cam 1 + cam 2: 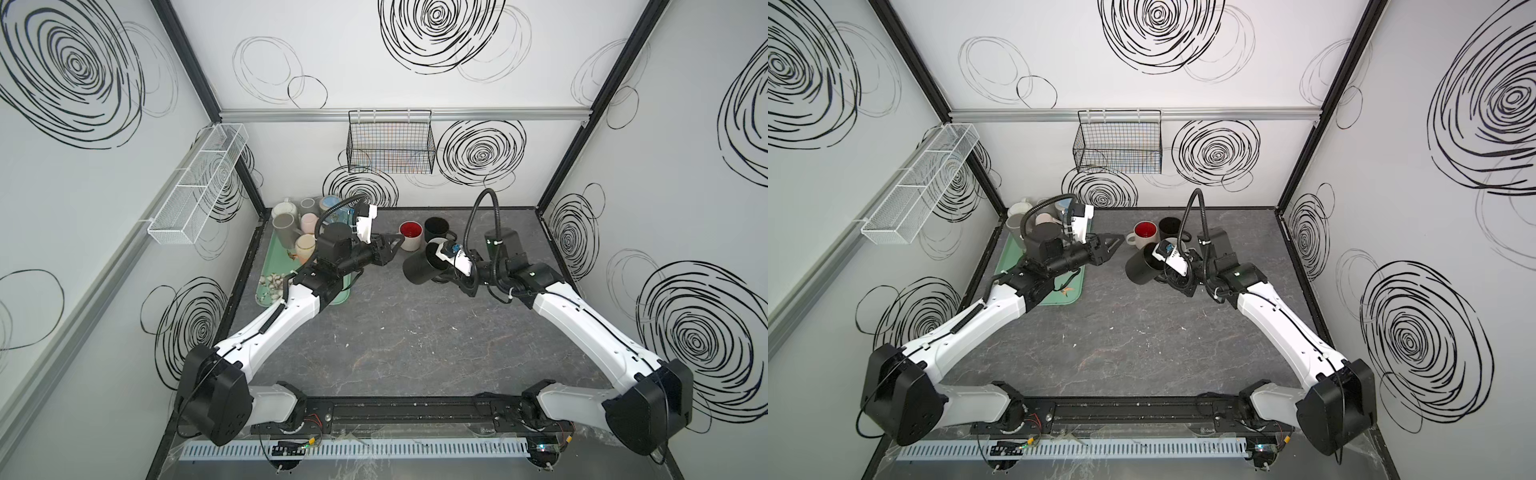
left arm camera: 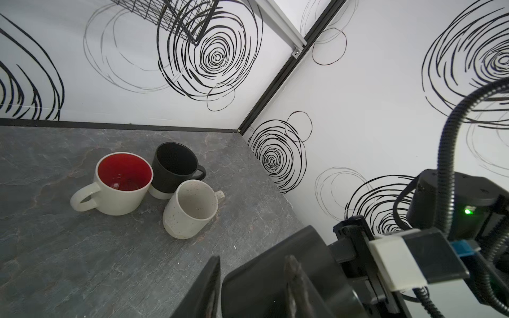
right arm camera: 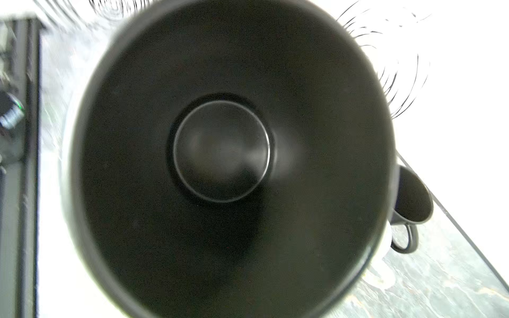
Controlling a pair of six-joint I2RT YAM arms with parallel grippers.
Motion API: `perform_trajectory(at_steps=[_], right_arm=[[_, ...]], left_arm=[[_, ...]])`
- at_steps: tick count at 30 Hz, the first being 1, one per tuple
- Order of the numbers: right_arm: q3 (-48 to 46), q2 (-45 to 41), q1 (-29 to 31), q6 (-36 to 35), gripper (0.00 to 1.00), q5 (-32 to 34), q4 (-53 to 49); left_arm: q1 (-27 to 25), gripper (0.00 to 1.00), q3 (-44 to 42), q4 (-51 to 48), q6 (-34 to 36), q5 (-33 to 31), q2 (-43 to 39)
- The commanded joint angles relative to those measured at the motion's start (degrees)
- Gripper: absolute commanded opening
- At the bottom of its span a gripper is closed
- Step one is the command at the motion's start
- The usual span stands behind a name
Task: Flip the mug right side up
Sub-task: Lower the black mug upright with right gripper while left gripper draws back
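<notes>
The right tool [image 1: 441, 272] is pressed together on the handle of the matte black mug [image 1: 419, 268]. The mug is tipped on its side over the middle of the grey tabletop [image 1: 395, 332], base toward the left arm and mouth toward the right wrist, whose camera looks straight into the dark inside [image 3: 220, 151]. Whether it clears the tabletop I cannot tell. The left tool [image 1: 398, 241] is spread and holds nothing, just beside the mug's base, which shows between its fingers [image 2: 212, 286]. Near the back wall stand three upright mugs, close together: a cream mug with a red inside [image 2: 124, 183], a black mug with a white base [image 2: 173, 168] and a speckled mug [image 2: 191, 209]. More mugs crowd the green tray [image 1: 332, 297] at the left
</notes>
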Motion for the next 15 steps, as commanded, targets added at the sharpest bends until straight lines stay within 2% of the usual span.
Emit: perform_trajectory(at_steps=[1, 6, 15], right_arm=[[-1.3, 0.6, 0.7, -7.3, 0.00, 4.1, 0.5], [-4.7, 3.7, 1.3, -10.6, 0.00, 12.1, 0.2], [-7.2, 9.0, 2.1, -11.6, 0.00, 25.7, 3.1]], left_arm=[[-0.2, 0.42, -0.7, 1.4, -0.8, 0.1, 1.2], [-0.2, 0.42, 0.4, 1.5, -0.8, 1.4, 3.5], [-0.1, 0.41, 0.7, 1.6, -0.8, 3.3, 5.5]])
